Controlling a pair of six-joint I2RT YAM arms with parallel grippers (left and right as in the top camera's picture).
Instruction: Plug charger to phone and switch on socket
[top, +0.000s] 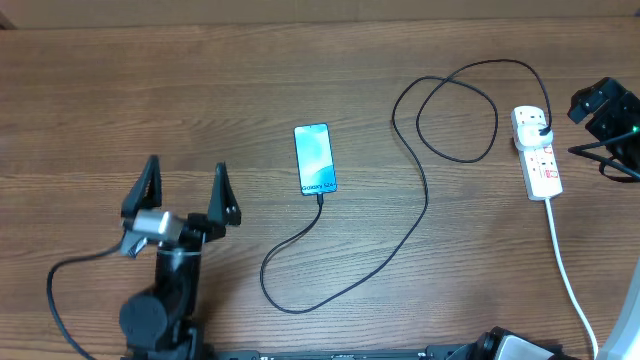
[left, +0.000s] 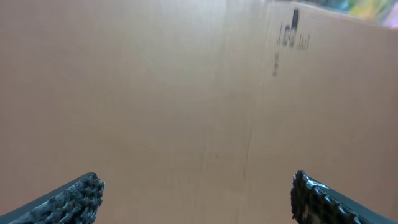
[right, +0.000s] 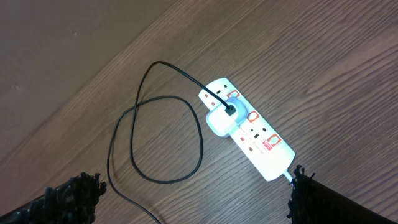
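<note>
Phone: slim, teal lit screen, black edges; centre frame on bench, long axis up-down. Charger tip at its lower end. Socket: white strip, red markings, right side, lengthwise up-down. Left gripper, right gripper: spread wide, empty.

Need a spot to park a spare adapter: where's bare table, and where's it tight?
Free: the wide table stretch left of the phone, beyond the left pincer; also the patch between the charger and the white cord. Tight: the charger's loops beside the socket.
</note>
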